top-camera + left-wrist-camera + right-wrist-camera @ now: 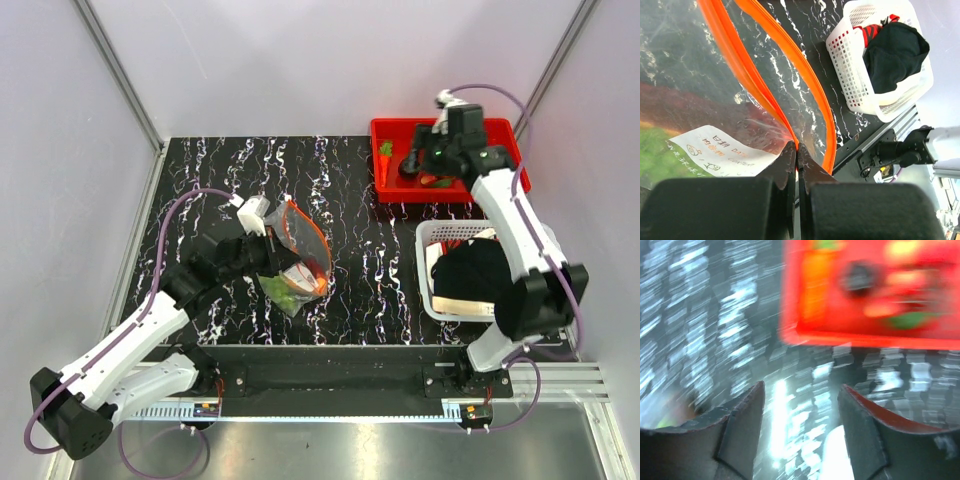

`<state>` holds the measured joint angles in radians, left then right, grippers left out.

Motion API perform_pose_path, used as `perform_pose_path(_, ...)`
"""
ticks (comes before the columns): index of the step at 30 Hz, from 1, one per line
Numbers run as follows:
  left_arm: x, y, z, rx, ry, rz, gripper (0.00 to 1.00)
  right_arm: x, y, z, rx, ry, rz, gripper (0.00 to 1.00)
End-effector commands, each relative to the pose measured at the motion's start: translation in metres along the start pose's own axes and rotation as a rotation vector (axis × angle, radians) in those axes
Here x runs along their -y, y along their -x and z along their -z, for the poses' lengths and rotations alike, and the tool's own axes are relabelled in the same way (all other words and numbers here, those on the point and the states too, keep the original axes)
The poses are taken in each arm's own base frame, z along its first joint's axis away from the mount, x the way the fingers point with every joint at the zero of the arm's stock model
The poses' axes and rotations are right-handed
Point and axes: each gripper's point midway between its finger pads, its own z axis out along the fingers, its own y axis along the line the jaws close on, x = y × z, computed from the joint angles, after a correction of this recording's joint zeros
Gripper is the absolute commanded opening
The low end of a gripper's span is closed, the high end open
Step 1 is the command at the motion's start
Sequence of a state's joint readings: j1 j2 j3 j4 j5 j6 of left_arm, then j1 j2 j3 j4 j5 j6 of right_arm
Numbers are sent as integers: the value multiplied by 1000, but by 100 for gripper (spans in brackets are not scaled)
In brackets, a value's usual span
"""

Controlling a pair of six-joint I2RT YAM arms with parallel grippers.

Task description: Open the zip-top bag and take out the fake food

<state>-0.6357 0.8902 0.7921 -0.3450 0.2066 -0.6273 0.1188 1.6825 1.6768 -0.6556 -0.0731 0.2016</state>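
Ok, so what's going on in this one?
The left tool is shut on the orange zip strip of the zip-top bag, whose mouth gapes open. The right tool is open and empty over the red tray, where a carrot already lies. Green pieces are inside the bag.

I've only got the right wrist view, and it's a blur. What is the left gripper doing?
Observer: The left gripper is shut on the orange zip strip of the bag.
Operator: Is the bag open?
Observer: Yes, its mouth gapes; the two sides of the strip stand apart.
Operator: Anything inside?
Observer: A green leafy piece shows through the plastic, beside a white label.
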Motion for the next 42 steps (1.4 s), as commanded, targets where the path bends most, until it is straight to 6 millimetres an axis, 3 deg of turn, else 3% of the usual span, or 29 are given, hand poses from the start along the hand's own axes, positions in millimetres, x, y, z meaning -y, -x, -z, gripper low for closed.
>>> perform_pose_path(1,23,22,2,60,-85,-4,0,-98,-42,57,-36,262,104,64)
perform_pose_path(3,25,21,1,60,-97,8,0,-144,-65,77,-77,407,149,60)
perform_pose_path(6,26,19,0,54,-109,20,0,-188,-92,108,-113,520,202,50)
perform_pose_path(7,25,19,-1,55,-108,24,0,-196,-95,115,-122,539,197,44)
perform_pose_path(9,25,19,-3,56,-111,32,0,-216,-105,127,-142,588,218,41)
perform_pose_path(12,25,19,-5,64,-117,44,0,-243,-134,137,-215,626,278,40)
perform_pose_path(13,25,19,-5,65,-119,46,0,-254,-152,135,-262,634,307,39)
perform_pose_path(18,27,19,-5,63,-128,54,0,-254,-193,113,-368,592,322,33)
perform_pose_path(22,30,20,-4,59,-141,56,0,-252,-211,97,-407,576,315,26)
perform_pose_path(28,32,21,-7,58,-149,65,0,-249,-243,75,-485,560,317,24)
perform_pose_path(33,33,18,-13,35,-160,74,0,-237,-266,58,-529,513,322,31)
perform_pose_path(37,33,15,-16,28,-165,80,0,-234,-275,53,-536,513,313,43)
perform_pose_path(42,27,8,-23,8,-158,95,0,-234,-295,50,-588,537,265,51)
